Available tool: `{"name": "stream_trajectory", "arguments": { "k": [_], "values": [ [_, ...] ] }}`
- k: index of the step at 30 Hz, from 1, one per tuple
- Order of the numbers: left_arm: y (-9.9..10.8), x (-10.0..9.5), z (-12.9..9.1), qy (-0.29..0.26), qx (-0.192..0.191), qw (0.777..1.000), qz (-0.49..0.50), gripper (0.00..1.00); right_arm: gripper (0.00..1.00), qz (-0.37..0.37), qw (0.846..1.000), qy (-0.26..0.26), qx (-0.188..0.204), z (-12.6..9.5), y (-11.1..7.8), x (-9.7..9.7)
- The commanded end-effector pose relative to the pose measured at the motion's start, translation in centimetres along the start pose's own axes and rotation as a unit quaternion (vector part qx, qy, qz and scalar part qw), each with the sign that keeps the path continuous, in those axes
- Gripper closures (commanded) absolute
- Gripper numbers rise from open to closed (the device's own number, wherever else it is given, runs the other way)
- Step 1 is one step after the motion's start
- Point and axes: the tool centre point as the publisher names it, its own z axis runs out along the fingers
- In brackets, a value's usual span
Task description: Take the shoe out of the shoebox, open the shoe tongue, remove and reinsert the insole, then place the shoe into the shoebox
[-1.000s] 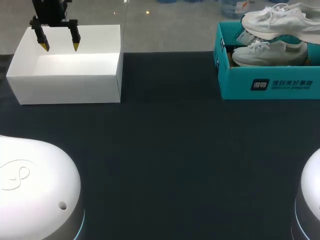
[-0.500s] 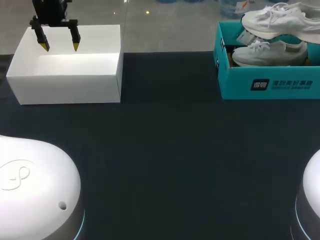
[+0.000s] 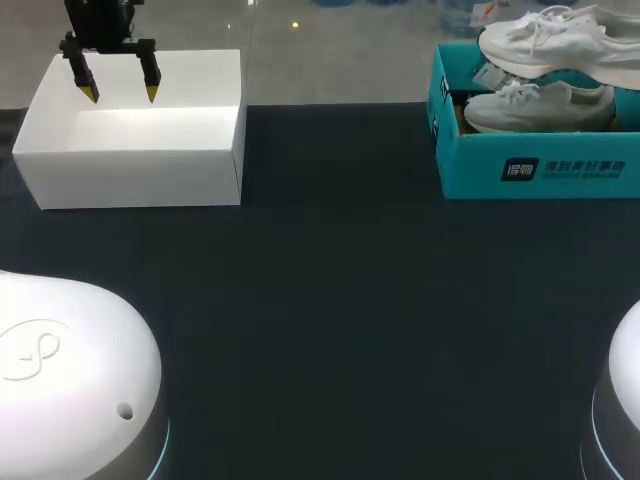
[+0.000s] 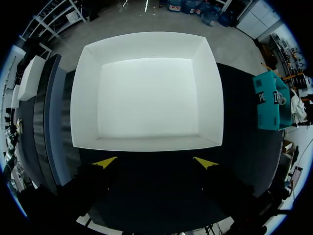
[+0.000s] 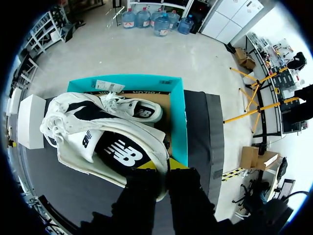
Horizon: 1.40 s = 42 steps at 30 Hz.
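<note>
Teal shoebox (image 3: pixel 530 165) sits directly under the right jaws, at the far side of the dark counter (image 3: pixel 340 300). Right jaws are closed on the shoe (image 5: pixel 107 142), both yellow tips pinching its rim near one end, with the rest of the shoe stretching out ahead of them. The shoe hangs raised over the open shoebox; I cannot tell whether it is wholly clear of the rim. A second shoe (image 3: pixel 540 105) lies inside, beneath the held one. Left jaws are open, tips set wide, nothing between them, hanging over the near wall of a white box (image 3: pixel 130 150) that lies ahead of them, well apart from the shoebox. Progress, as I judge it: early, with the first step in hand. The shoe is gripped and up, not yet set down on the counter. Everything else looks to be left: opening the tongue, pulling the insole out, putting it back in, and returning the shoe to the shoebox. The left jaws have no part in it so far.
</note>
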Motion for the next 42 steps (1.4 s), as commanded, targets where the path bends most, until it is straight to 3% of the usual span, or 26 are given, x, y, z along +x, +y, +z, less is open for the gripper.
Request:
{"name": "stream_trajectory", "arguments": {
  "k": [1, 11, 17, 25, 42],
  "values": [
    [0.0, 0.0, 0.0, -0.001, 0.000, 1.000, 0.000, 0.00, 1.00, 0.010, 1.000, -0.007, -0.013, -1.5, -3.5, 3.4],
    [0.0, 0.0, 0.0, -0.001, 0.000, 1.000, 0.000, 0.00, 1.00, 0.012, 1.000, 0.001, -0.021, -3.7, -12.4, 13.2],
    [0.0, 0.0, 0.0, -0.001, 0.000, 1.000, 0.000, 0.00, 1.00, 0.010, 1.000, 0.004, -0.023, -4.2, -16.9, 17.9],
    [0.0, 0.0, 0.0, -0.001, 0.000, 1.000, 0.000, 0.00, 1.00, 0.005, 1.000, 0.009, -0.028, -4.2, -21.7, 22.5],
    [0.0, 0.0, 0.0, -0.001, 0.000, 1.000, 0.000, 0.00, 1.00, 0.005, 0.999, 0.042, 0.012, -3.5, -29.0, 30.5]
  ]
}}
